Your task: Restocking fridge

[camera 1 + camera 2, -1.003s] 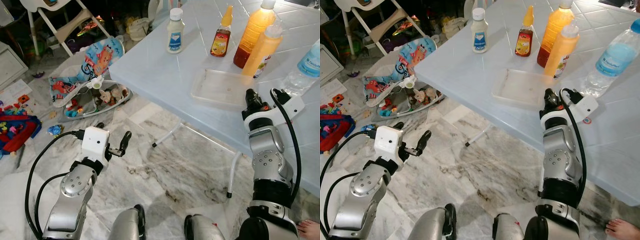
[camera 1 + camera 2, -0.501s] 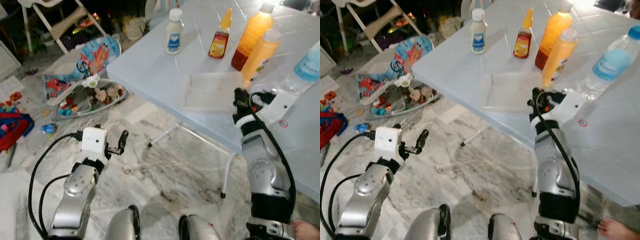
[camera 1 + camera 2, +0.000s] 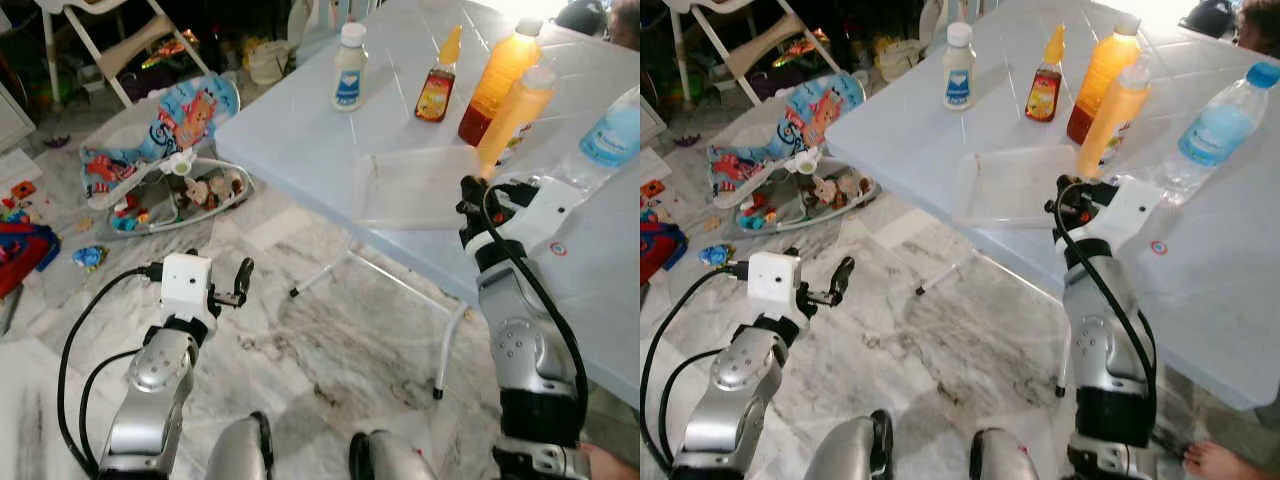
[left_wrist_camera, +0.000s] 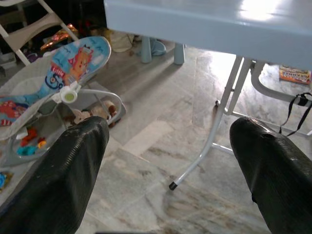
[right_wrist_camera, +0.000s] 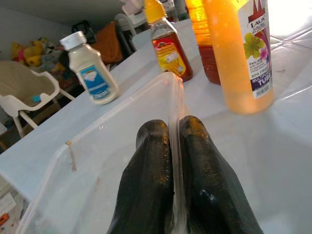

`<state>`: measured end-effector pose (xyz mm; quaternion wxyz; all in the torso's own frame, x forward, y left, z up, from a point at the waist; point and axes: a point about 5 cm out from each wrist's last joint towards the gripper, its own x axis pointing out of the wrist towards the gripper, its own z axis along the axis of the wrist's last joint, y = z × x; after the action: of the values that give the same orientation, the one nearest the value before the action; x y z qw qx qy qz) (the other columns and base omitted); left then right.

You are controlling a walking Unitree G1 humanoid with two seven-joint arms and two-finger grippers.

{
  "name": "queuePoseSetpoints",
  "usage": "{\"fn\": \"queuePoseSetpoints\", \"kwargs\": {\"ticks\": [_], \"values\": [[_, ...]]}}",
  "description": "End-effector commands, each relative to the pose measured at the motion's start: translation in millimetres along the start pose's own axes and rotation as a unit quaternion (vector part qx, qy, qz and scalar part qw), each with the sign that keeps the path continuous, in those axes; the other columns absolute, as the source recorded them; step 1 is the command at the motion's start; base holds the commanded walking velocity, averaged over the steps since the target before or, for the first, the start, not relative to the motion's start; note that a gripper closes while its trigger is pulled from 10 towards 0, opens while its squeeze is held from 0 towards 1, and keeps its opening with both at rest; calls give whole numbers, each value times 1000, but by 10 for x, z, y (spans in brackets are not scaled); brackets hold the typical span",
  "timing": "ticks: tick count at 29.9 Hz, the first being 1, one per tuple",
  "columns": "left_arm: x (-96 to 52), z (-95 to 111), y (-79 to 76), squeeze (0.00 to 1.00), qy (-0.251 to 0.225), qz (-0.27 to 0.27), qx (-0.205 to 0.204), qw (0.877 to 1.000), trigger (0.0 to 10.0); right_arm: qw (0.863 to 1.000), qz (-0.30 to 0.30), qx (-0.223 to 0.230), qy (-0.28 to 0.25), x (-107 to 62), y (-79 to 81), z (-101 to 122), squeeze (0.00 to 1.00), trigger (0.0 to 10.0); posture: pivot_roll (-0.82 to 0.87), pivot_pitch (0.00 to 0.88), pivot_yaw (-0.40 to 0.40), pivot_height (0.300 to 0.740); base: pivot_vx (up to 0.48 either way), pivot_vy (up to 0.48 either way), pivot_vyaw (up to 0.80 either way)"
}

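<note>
Right gripper (image 5: 170,146): fingers pressed together on the right wall of the clear tray (image 3: 400,190), one finger inside, one outside.
Change: a second ago the tray lay flat on the table (image 3: 300,130); now its gripped side is raised and it has shifted left toward the near edge.
Meaning: judged, the grasp has taken and the lift has begun; carrying to the fridge is yet to come.
Tray, place: near edge of the table, just in front of the two orange bottles (image 3: 515,105).
Tray, axis: long axis runs left to right along the table edge; open side faces up, tilted down toward the left.
Beyond the tray: sauce bottle (image 3: 437,85) and white bottle (image 3: 348,70) farther back; water bottle (image 3: 1220,125) to the right.
Left gripper (image 4: 165,165): fingers spread wide, empty, at about table height to the left of the table.
Floor, far left: baby bouncer (image 3: 160,150) with toys.
</note>
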<state>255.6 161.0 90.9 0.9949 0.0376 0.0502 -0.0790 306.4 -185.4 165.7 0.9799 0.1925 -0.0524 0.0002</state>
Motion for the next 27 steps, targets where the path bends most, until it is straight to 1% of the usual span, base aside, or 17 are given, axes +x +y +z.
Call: {"fn": "queuePoseSetpoints", "kwargs": {"ticks": [1, 11, 14, 20, 25, 27], "values": [[-20, -56, 7, 0, 10, 6, -1, 1000, 10000, 1000, -6, -16, 16, -38, -17, -58, 0, 10000, -19, 111, -3, 740, -334, 0, 0], [2, -64, -12, 0, 9, 6, -1, 1000, 10000, 999, 11, -25, 18, -39, 25, -70, 0, 10000, -17, 98, -13, 740, -331, 0, 0], [9, -64, -16, 0, 8, 8, -1, 1000, 10000, 999, 24, -26, 22, -41, 73, -95, 0, 10000, -14, 92, -19, 740, -299, 0, 0], [11, -62, -10, 0, 4, 14, 2, 1000, 10000, 998, 39, -26, 28, -32, 146, -136, 0, 10000, -6, 83, -28, 740, 0, 0, 713], [18, -62, -4, 0, 2, 18, 1, 1000, 10000, 998, 42, -28, 30, -25, 157, -148, 0, 10000, -2, 83, -31, 740, 0, 0, 800], [17, -69, -1, 0, 2, 21, -13, 1000, 10000, 998, 44, -28, 31, -26, 160, -161, 0, 10000, 0, 82, -32, 740, 0, 0, 800]]}}
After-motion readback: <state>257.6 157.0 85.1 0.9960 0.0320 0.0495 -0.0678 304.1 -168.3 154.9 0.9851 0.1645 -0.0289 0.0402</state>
